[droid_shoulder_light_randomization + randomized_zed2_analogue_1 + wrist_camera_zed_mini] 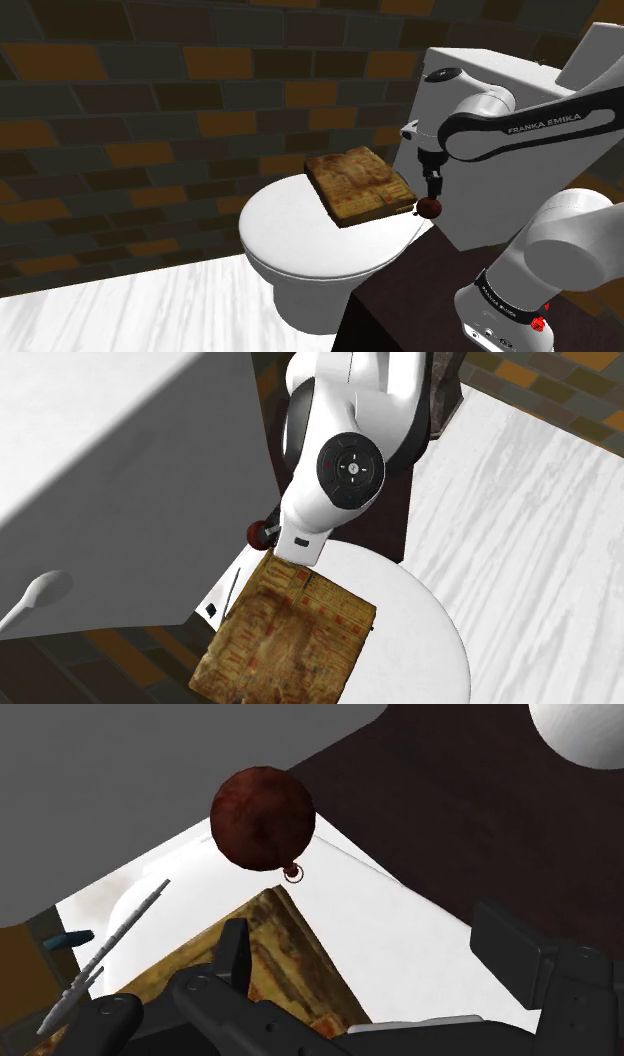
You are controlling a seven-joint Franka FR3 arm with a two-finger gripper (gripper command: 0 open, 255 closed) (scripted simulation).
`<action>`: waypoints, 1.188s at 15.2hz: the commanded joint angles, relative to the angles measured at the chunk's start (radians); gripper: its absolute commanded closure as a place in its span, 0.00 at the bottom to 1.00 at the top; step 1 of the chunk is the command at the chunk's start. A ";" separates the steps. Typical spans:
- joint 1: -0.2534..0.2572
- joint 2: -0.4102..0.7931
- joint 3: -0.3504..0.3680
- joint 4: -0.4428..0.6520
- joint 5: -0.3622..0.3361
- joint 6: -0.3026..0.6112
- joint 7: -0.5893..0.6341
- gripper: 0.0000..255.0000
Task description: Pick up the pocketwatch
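Observation:
The pocketwatch (pixel 429 207) is a small, round, red-brown thing at the back edge of the white toilet lid (pixel 300 225), close to the tank. My black gripper (pixel 433 188) points straight down just above it. In the wrist view the pocketwatch (pixel 263 816), with its small ring at the rim, lies beyond the fingertips, not between them. My gripper (pixel 370 929) is open, its two fingers standing wide apart with nothing clasped. The second exterior view shows the pocketwatch (pixel 260 533) beside the arm's white wrist.
A worn brown book-like slab (pixel 358 182) lies on the lid right next to the pocketwatch. The white tank (pixel 480 90) rises behind it, with a slim flush lever (pixel 35 597). The dark stand (pixel 400 310) is below, a brick wall behind, white floor (pixel 150 310).

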 commanded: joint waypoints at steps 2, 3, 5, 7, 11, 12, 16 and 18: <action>-0.026 0.071 -0.009 -0.054 -0.108 0.119 -0.040 0.00; -0.040 0.103 -0.012 -0.069 -0.151 0.163 -0.048 0.00; -0.076 0.177 -0.015 -0.090 -0.249 0.254 -0.052 0.00; -0.123 0.264 -0.014 -0.100 -0.369 0.344 -0.037 0.00; -0.218 0.437 -0.009 -0.082 -0.640 0.474 0.048 0.00; -0.223 0.459 -0.009 -0.077 -0.662 0.486 0.071 0.00; -0.238 0.550 -0.010 -0.056 -0.756 0.530 0.168 0.00; -0.244 0.610 -0.013 -0.039 -0.818 0.553 0.234 0.00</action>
